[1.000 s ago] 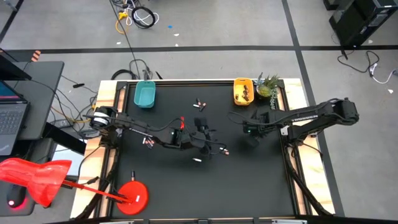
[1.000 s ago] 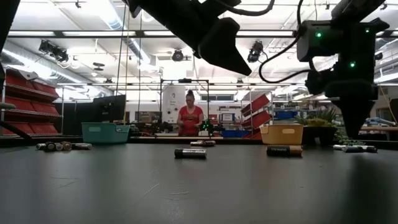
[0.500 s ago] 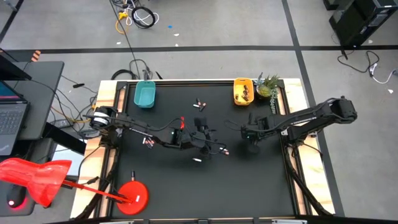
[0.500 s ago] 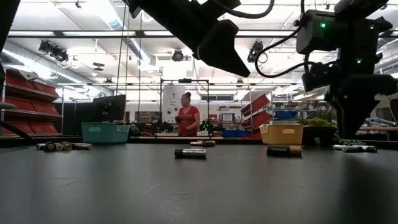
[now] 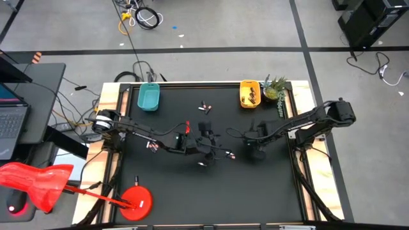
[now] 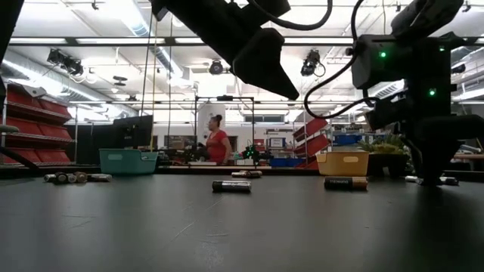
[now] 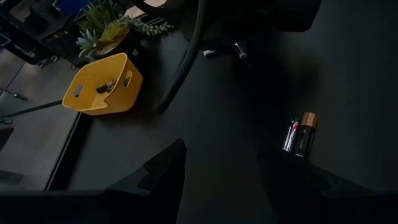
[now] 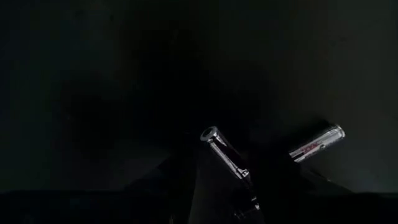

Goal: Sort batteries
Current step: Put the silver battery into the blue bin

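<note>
near the middle of the black table (image 5: 268,185) we see the right gripper (image 5: 254,152) lowered close to the surface, its fingers parted with a silvery battery (image 8: 225,154) lying between them, not clamped, and a second battery (image 8: 316,142) just beside. the left gripper (image 5: 206,145) hovers mid-table, its fingers apart and empty, with a pair of batteries (image 7: 299,136) lying ahead of it. more batteries lie in the yellow tray (image 5: 250,93) at the table's far edge, well apart from the teal tray (image 5: 148,97).

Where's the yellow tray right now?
In the high view the yellow tray sits at the table's far edge on the right arm's side, right beside the small potted plant, with the teal tray farther along that edge.
</note>
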Controlling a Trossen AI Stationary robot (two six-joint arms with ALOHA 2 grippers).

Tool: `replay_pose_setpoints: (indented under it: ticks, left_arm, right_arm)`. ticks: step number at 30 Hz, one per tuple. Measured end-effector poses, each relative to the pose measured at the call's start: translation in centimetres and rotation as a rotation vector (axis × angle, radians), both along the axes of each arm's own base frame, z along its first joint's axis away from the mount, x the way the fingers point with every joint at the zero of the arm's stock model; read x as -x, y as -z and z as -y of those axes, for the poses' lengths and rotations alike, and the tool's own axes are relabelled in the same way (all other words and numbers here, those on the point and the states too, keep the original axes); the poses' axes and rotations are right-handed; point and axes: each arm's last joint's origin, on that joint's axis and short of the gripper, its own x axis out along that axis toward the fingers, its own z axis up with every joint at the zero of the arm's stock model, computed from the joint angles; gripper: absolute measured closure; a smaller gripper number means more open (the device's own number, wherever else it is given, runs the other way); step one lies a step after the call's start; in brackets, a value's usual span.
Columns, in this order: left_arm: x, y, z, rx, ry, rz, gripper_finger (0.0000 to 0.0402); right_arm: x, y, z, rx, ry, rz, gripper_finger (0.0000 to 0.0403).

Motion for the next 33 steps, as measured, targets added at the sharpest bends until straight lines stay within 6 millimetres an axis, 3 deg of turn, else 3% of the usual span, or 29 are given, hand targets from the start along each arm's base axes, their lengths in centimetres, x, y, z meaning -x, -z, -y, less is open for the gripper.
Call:
replay_pose_setpoints:
  ticks: [4,10,23,33]
  left_arm:
    - [0.0,0.0,0.1,0.000,0.002,-0.001,0.0200]
    - [0.0,0.0,0.1,0.000,0.002,-0.001,0.0200]
    - [0.0,0.0,0.1,0.007,0.006,-0.003,0.0200]
    - [0.3,1.1,0.4,0.105,0.121,-0.001,0.0200]
  right_arm:
    - [0.0,-0.1,0.0,-0.045,0.023,0.026,0.0279]
    - [0.0,-0.4,0.1,-0.083,0.033,0.059,0.0381]
    - [-0.3,-0.7,0.1,-0.080,0.027,0.108,0.0379]
    - [-1.9,-4.2,0.1,-0.057,-0.013,0.337,0.0380]
